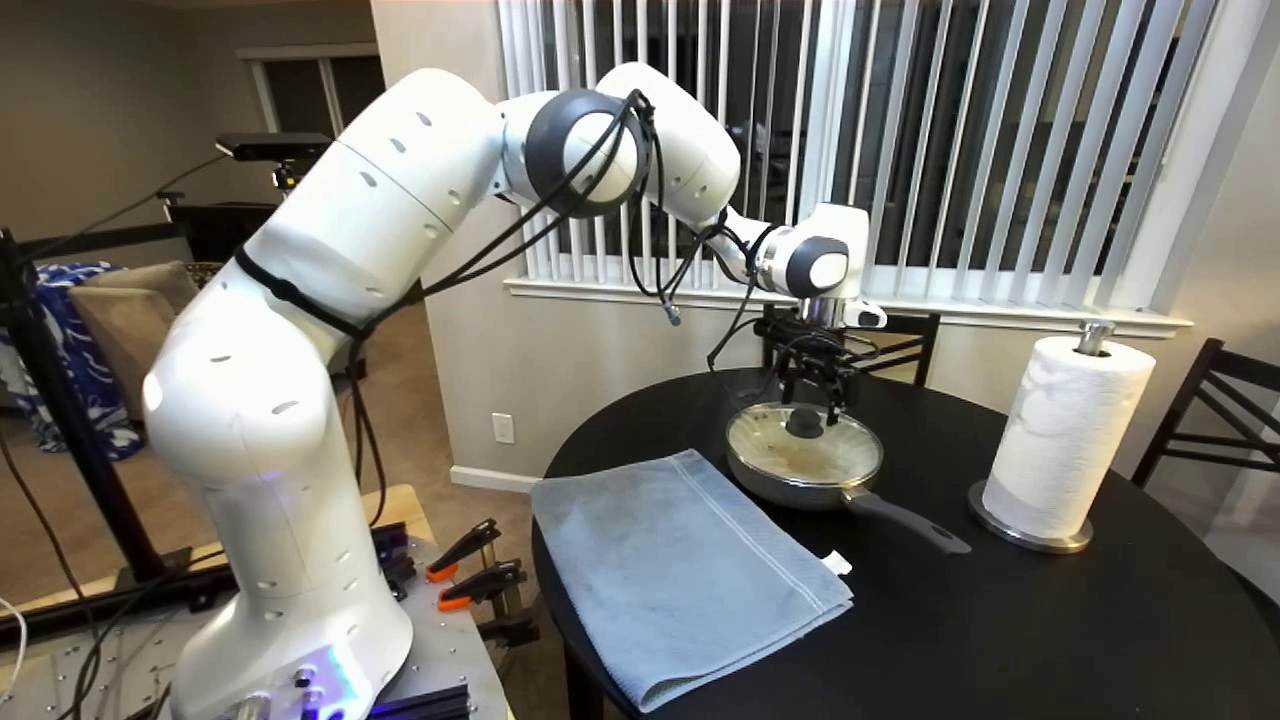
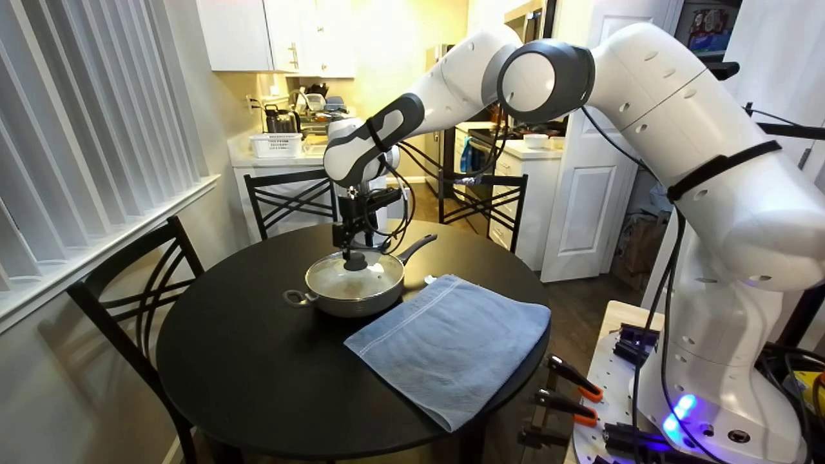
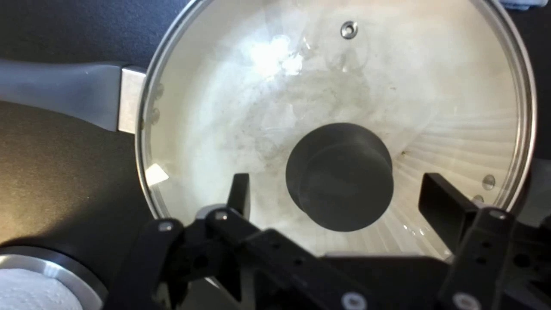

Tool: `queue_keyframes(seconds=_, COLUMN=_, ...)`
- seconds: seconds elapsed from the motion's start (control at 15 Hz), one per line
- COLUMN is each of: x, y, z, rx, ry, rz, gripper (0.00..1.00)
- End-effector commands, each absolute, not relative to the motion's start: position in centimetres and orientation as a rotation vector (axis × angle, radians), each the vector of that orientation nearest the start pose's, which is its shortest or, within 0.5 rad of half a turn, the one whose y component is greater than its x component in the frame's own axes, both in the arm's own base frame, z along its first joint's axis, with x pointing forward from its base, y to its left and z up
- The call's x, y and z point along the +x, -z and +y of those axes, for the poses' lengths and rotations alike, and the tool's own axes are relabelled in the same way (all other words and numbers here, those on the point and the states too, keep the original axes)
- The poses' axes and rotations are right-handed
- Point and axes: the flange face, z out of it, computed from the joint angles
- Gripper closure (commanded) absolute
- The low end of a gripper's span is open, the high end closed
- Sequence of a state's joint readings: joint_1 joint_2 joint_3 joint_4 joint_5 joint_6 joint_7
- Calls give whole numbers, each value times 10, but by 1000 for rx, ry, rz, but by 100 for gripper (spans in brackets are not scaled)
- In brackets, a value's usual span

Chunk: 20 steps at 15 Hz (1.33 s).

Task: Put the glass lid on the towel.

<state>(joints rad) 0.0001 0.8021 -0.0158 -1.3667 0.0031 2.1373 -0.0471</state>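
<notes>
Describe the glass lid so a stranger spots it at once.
On the round black table, find the pan with the long grey handle, beside the folded blue-grey towel. The glass lid sits on that pan: a metal-rimmed disc with a dark knob. Unlike the pan, towel and paper roll, it is see-through.

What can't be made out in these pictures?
Glass lid: wrist view, cropped by top edge; gripper hides most of its lower rim.
Fingertips: whether touching the lid, too small in both exterior views.
Towel: wrist view, mostly beyond top edge.
Paper towel roll: wrist view, cropped by bottom-left corner.
</notes>
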Motion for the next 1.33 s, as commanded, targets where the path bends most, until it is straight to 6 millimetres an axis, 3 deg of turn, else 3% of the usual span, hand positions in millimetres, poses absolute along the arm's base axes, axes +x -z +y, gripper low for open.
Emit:
queue_keyframes(seconds=0.0, x=739, y=-231, z=-5, rx=-3113, ry=-117, rz=-65, gripper=0)
queue_keyframes(seconds=0.53, x=744, y=-223, z=-3, rx=-3105, ry=-172, rz=-65, gripper=0)
queue_keyframes(seconds=0.6, x=745, y=-223, z=-3, rx=-3103, ry=-177, rz=-65, gripper=25)
queue_keyframes(seconds=0.67, x=745, y=-222, z=-4, rx=-3096, ry=-184, rz=-66, gripper=26)
queue_keyframes(seconds=1.07, x=745, y=-221, z=-6, rx=-3092, ry=-185, rz=-60, gripper=66)
queue_keyframes(seconds=1.27, x=742, y=-238, z=-5, rx=-3091, ry=-156, rz=-47, gripper=67)
